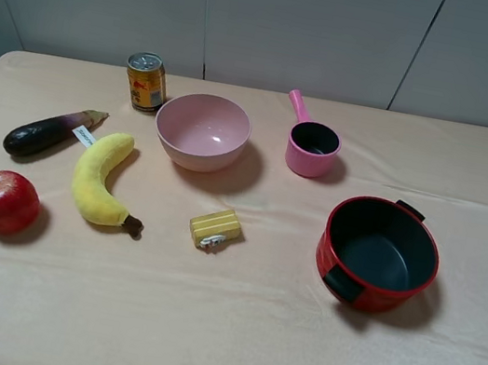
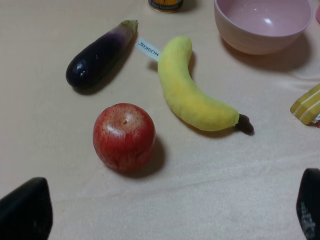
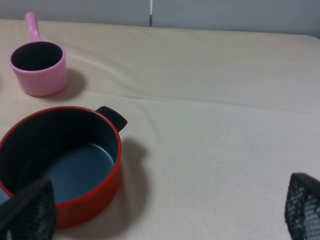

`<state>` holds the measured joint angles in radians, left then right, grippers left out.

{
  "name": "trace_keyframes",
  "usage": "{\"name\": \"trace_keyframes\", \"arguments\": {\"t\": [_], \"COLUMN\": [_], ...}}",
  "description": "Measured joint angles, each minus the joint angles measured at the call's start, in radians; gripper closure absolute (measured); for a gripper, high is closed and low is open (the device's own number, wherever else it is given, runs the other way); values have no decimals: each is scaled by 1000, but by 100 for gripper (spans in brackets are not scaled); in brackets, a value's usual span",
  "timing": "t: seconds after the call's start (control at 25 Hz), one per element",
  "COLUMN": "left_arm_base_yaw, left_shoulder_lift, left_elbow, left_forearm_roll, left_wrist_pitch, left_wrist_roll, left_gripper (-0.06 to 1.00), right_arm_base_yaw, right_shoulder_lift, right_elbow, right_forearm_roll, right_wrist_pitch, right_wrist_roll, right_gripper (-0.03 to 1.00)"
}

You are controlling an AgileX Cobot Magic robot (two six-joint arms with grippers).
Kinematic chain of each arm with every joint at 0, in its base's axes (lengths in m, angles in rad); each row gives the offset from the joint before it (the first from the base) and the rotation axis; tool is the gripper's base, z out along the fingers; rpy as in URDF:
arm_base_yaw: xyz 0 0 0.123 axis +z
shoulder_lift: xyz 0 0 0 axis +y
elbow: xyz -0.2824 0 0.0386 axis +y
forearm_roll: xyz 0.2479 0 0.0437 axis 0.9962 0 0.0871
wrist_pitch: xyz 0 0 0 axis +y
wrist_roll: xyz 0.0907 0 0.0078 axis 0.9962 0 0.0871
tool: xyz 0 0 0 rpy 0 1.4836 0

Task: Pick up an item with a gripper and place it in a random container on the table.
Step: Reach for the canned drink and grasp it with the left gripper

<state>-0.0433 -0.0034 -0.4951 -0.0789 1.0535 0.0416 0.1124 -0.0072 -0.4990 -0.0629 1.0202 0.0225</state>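
The orange-yellow can (image 1: 146, 81) stands upright at the back left of the table (image 1: 216, 338), just left of the pink bowl; only its base shows in the left wrist view (image 2: 165, 4). The red pot (image 1: 378, 253) sits at the right, empty; in the right wrist view its wall (image 3: 95, 197) lies just ahead of the right gripper. My left gripper (image 2: 167, 220) is open and empty, above the cloth near the red apple. My right gripper (image 3: 165, 215) is open and empty. Neither arm shows in the exterior high view.
A pink bowl (image 1: 202, 131) and a small pink saucepan (image 1: 312, 146) stand at the back. An eggplant (image 1: 45, 132), a plush banana (image 1: 101, 178), a red apple (image 1: 4, 201) and a yellow ridged block (image 1: 215, 228) lie on the left half.
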Motion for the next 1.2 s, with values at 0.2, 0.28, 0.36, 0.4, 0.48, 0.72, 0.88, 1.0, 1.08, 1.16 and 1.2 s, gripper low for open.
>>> {"name": "trace_keyframes", "arguments": {"t": [0.2,0.28,0.36,0.4,0.48,0.72,0.88,1.0,1.08,1.16,1.2], "left_arm_base_yaw": [0,0,0,0,0,0,0,0,0,0,0], "left_shoulder_lift": [0,0,0,0,0,0,0,0,23,66,93], "left_elbow": [0,0,0,0,0,0,-4,-24,-37,-48,-54], "left_forearm_roll": [0,0,0,0,0,0,14,47,65,79,79], "left_wrist_pitch": [0,0,0,0,0,0,-4,-5,-3,-5,-8], "left_wrist_roll": [0,0,0,0,0,0,0,0,0,0,0], "left_gripper": [-5,-5,-5,-5,-5,-5,-5,-5,-5,-5,-5], "right_arm_base_yaw": [0,0,0,0,0,0,0,0,0,0,0], "right_shoulder_lift": [0,0,0,0,0,0,0,0,0,0,0], "right_elbow": [0,0,0,0,0,0,0,0,0,0,0], "right_forearm_roll": [0,0,0,0,0,0,0,0,0,0,0], "right_wrist_pitch": [0,0,0,0,0,0,0,0,0,0,0], "right_wrist_roll": [0,0,0,0,0,0,0,0,0,0,0], "right_gripper": [27,27,27,27,27,27,27,27,27,27,27]}}
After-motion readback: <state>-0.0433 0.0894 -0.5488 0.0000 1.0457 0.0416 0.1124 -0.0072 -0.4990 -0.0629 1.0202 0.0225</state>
